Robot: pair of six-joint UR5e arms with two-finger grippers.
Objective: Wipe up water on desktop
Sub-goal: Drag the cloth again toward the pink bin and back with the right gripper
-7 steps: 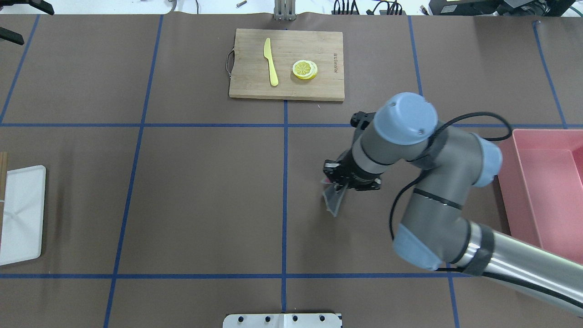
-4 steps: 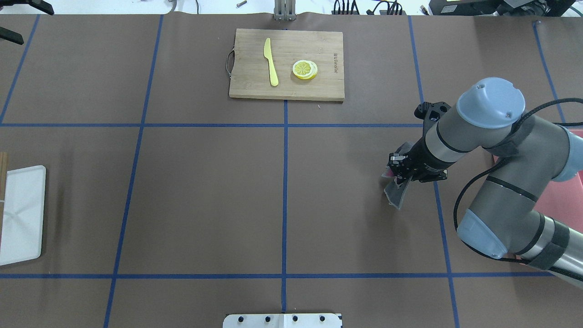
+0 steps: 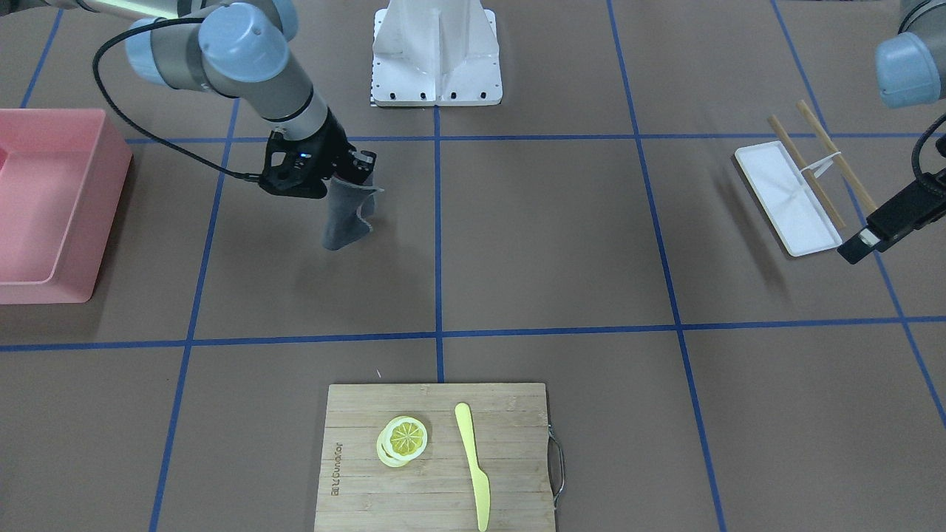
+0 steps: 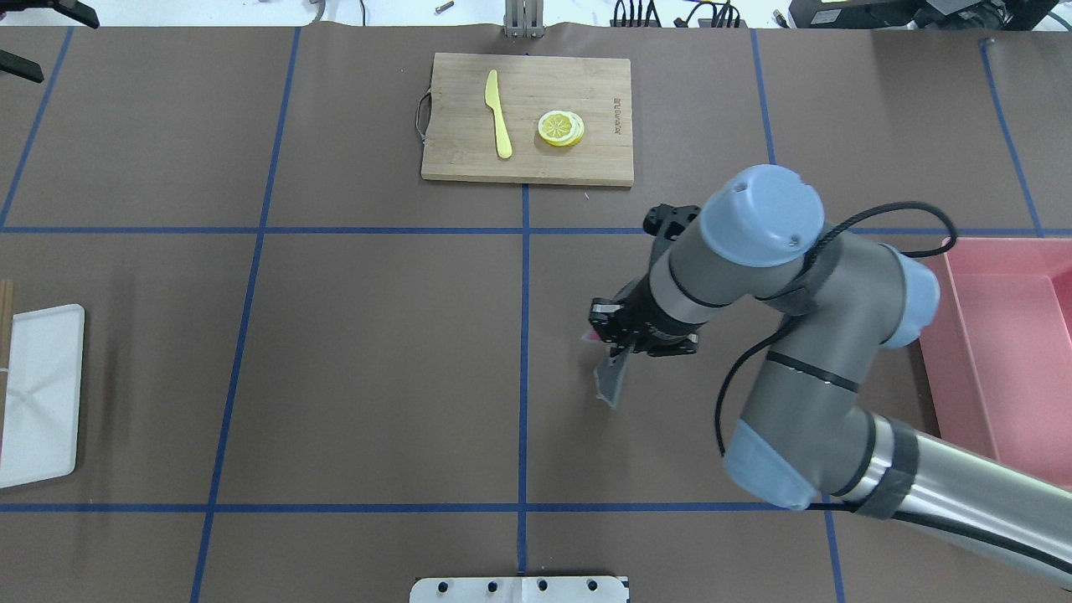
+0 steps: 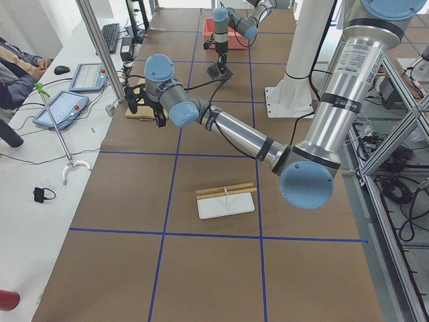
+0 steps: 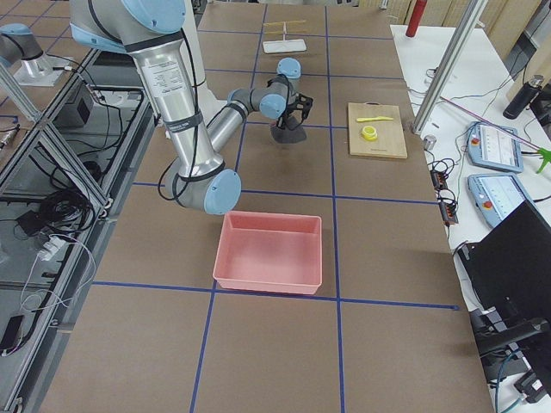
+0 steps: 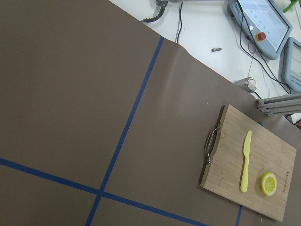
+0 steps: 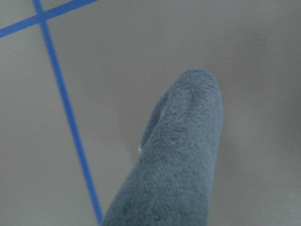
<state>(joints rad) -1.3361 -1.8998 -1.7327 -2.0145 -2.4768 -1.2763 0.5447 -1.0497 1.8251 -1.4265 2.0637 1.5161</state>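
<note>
Matte brown desktop (image 4: 377, 352) crossed by thin blue tape lines, directly beneath the right gripper (image 4: 615, 342). Fingers clamped on a grey fleece cloth (image 3: 344, 218) hanging tip-down; contact with the surface unclear. Beyond, bamboo cutting board (image 4: 452, 126); to its right, pink plastic bin (image 4: 1005, 255). Left gripper (image 3: 857, 247): wide open.

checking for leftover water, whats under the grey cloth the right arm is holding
Below the grey cloth hanging from the right tool, only dry-looking brown desktop shows, with no water visible. The patch directly under its lower end is covered by the cloth itself.
</note>
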